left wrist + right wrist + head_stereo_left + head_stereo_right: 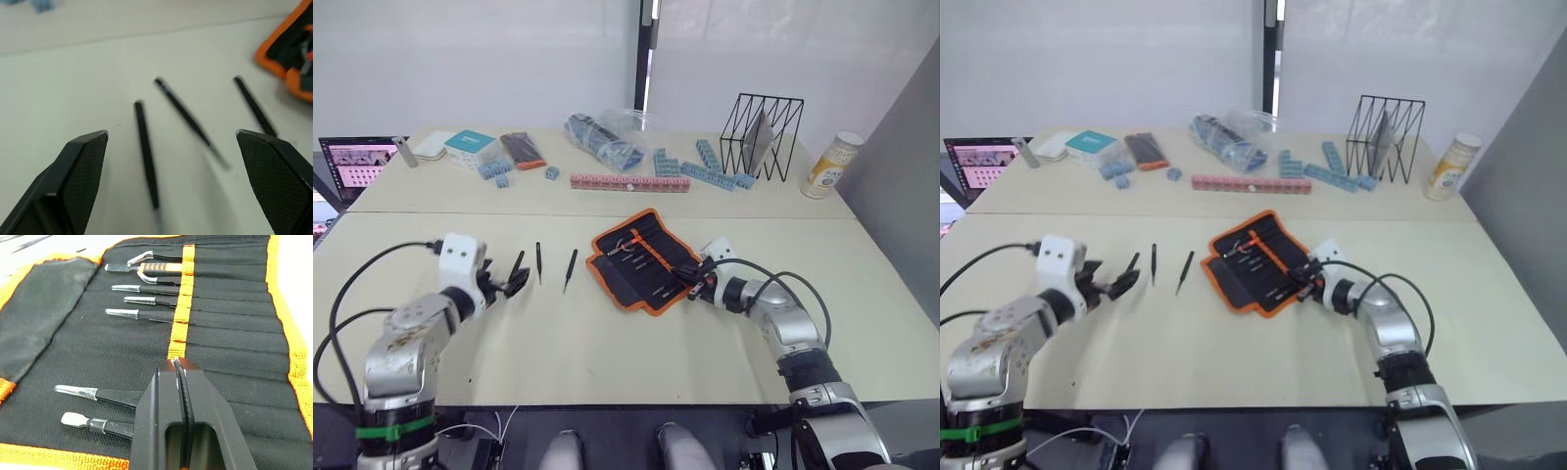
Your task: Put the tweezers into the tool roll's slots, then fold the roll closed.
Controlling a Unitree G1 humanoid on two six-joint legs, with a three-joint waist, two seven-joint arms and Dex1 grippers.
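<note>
The tool roll (636, 257) lies open at the table's middle, black with orange trim and an orange strap (182, 308) across its slots (234, 333). Several capped tools (132, 313) sit in the slots. My right gripper (175, 363) hovers over the roll's near right part, shut and empty, its fingertips at the strap. Three loose tweezers (538, 262) (570, 269) (146, 156) lie on the table left of the roll. My left gripper (171, 133) is open wide just above them, with the nearest pair between its fingers (83, 171).
Along the back stand a wire rack (761, 135), a bottle (830, 164), blue blocks (705, 168), a pink strip (628, 182), a plastic bag (607, 132), a teal box (470, 147), a flat case (524, 150) and a laptop (357, 164). Cables trail from both arms.
</note>
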